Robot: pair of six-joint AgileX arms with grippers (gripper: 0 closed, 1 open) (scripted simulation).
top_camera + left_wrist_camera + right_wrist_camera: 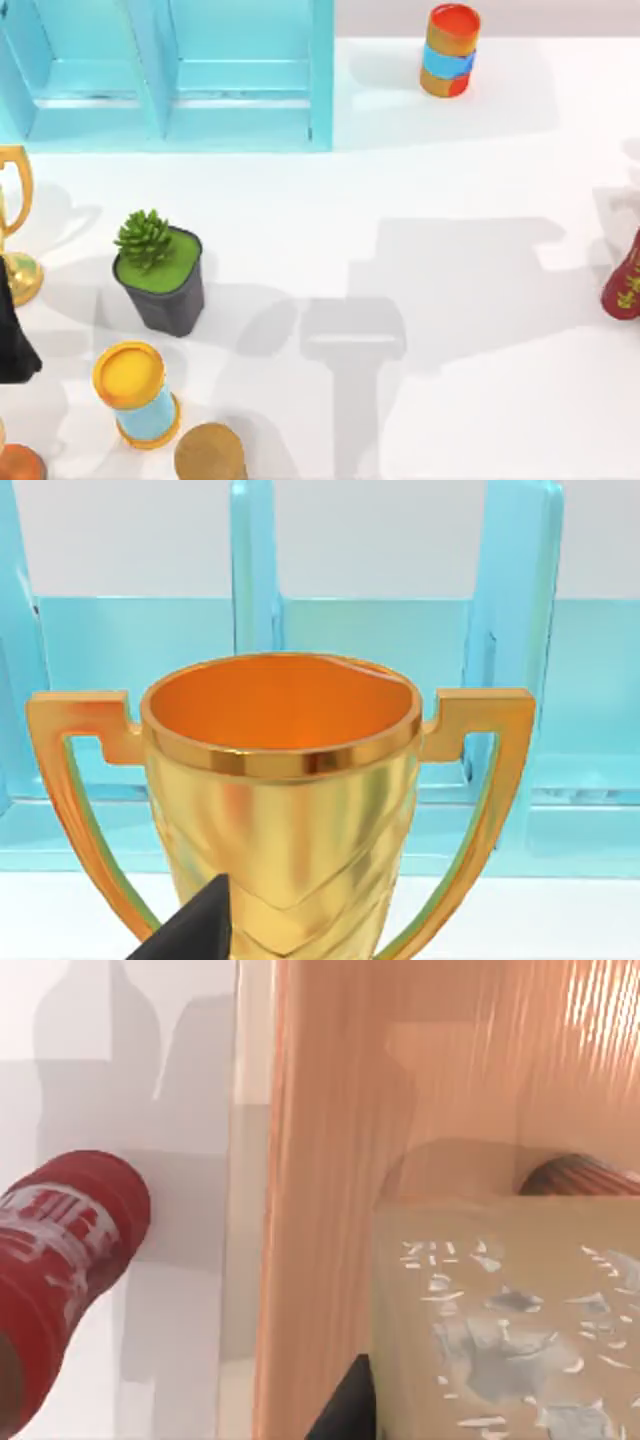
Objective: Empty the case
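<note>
Case [170, 75] stood at the bench's [420, 250] far left corner, the trophy [280, 800] before the left tool, whose grip I cannot tell.

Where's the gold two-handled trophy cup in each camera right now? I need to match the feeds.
Top view: gold trophy cup at the table's left edge, partly cut off, in front of the light-blue shelving case.
Left wrist view: trophy close up, centre.
Right wrist view: not in it.
Shared landmark: the case behind the trophy.
</note>
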